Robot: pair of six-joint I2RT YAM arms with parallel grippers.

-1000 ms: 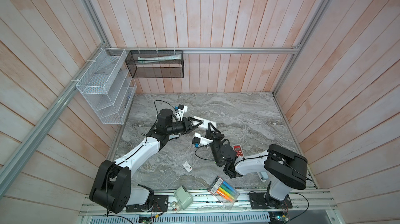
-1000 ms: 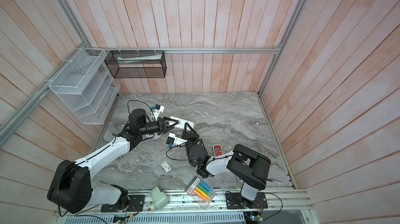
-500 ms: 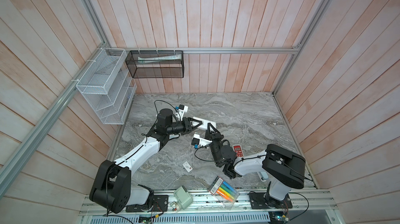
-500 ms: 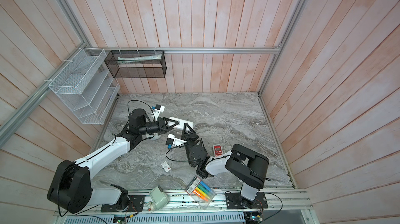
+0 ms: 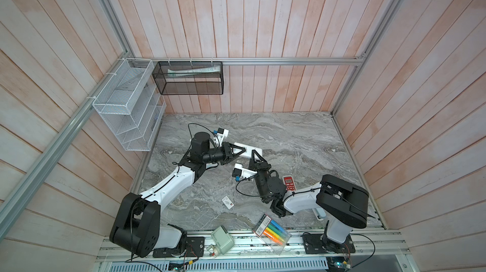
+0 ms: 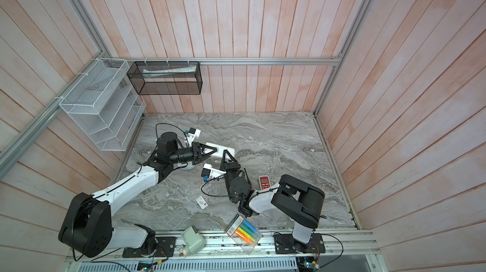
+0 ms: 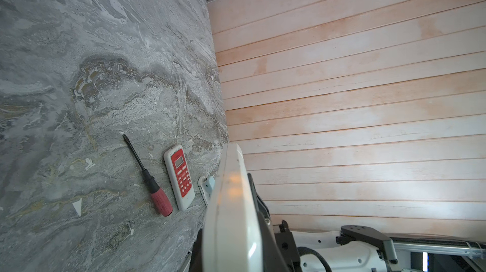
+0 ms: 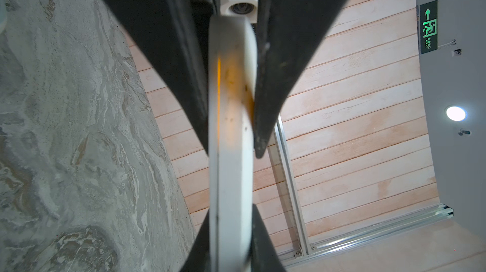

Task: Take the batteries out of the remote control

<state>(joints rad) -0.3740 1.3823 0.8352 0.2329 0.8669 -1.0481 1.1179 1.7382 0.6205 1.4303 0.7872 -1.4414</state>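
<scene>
Item 1, white remote control [image 5: 257, 150]: I am seeing it left of the desk's [image 5: 302, 136] centre, turned onto its long edge. Both wrist views are showing it edge-on. I cannot tell whether it is touching the desk.

Item 2, left gripper [image 5: 244, 150]: it is reaching in from the desk's left edge and clamping one end of the white remote control, with a finger [image 8: 184, 73] pressing on each flat face.

Item 3, right gripper [image 5: 254, 153]: it is coming up from the front edge and pinching the same remote further along, jaws closed on it.

Item 4, batteries: these are hidden from me, and I cannot tell where they are sitting.

Item 5, red-and-white remote [image 7: 179, 177]: it is lying flat toward the front right corner, beside the right arm.

Item 6, red-handled screwdriver [image 7: 147, 176]: it is lying just beside item 5, roughly parallel and not touching.

Item 7, marker pack [image 5: 272, 233]: it is lying across the front edge.

Item 8, small card [image 5: 227, 202]: it is lying flat near the front edge, between the two arms.
</scene>
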